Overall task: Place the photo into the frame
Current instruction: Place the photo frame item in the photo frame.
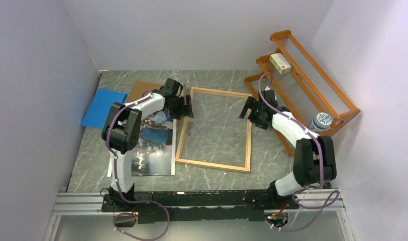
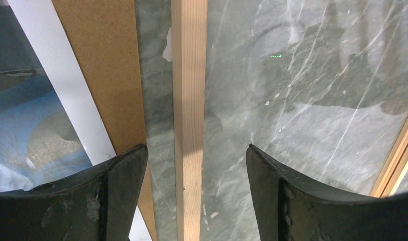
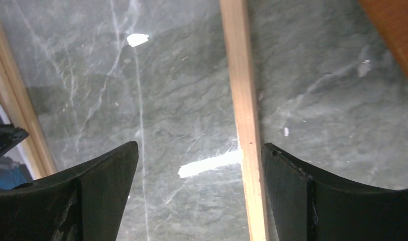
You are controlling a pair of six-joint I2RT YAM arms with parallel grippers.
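The frame [image 1: 212,165], a narrow light-orange wooden border, lies flat on the marble table with the tabletop showing through it. The photo [image 1: 153,145] lies face up just left of it, partly under my left arm. My left gripper [image 1: 188,108] hovers open over the frame's left rail [image 2: 189,100], which runs between its jaws without touching them. My right gripper [image 1: 246,108] is open over the right rail [image 3: 244,100]; the rail passes just inside its right finger [image 3: 292,181]. Neither holds anything.
A brown hardboard panel [image 1: 139,90] and a blue sheet [image 1: 102,108] lie at the back left beside the photo. An orange slatted rack [image 1: 312,80] stands at the right wall with a small box [image 1: 280,63] on it and a jar [image 1: 321,121] near its front.
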